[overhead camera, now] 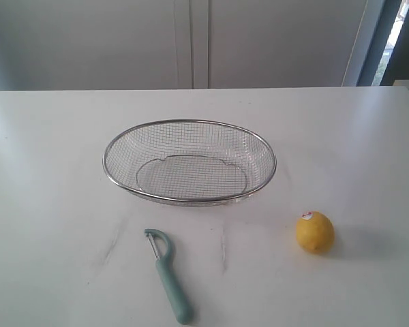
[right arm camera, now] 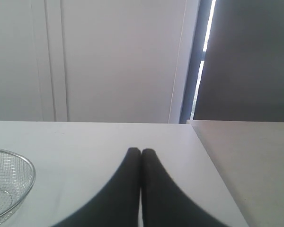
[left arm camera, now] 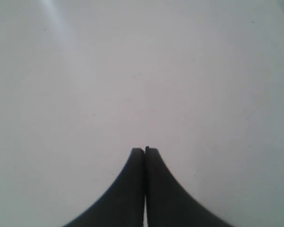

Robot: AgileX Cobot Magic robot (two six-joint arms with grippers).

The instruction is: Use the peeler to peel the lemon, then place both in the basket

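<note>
A small yellow lemon [overhead camera: 315, 231] with a red-and-white sticker rests on the white table at the front right. The peeler [overhead camera: 168, 272], teal handle and metal blade head, lies at the front, left of centre. Between and behind them stands the wire mesh basket [overhead camera: 189, 125], with nothing in it; a part of its rim [right arm camera: 23, 163] shows in the right wrist view. Neither arm appears in the exterior view. My left gripper [left arm camera: 144, 149] is shut over bare table, holding nothing. My right gripper [right arm camera: 141, 151] is shut too, with nothing held.
The white table [overhead camera: 54, 170] ends at a far edge before pale cabinet doors [overhead camera: 191, 41]. In the right wrist view a second surface [right arm camera: 246, 161] adjoins the table on one side, with a dark panel [right arm camera: 251, 56] behind it.
</note>
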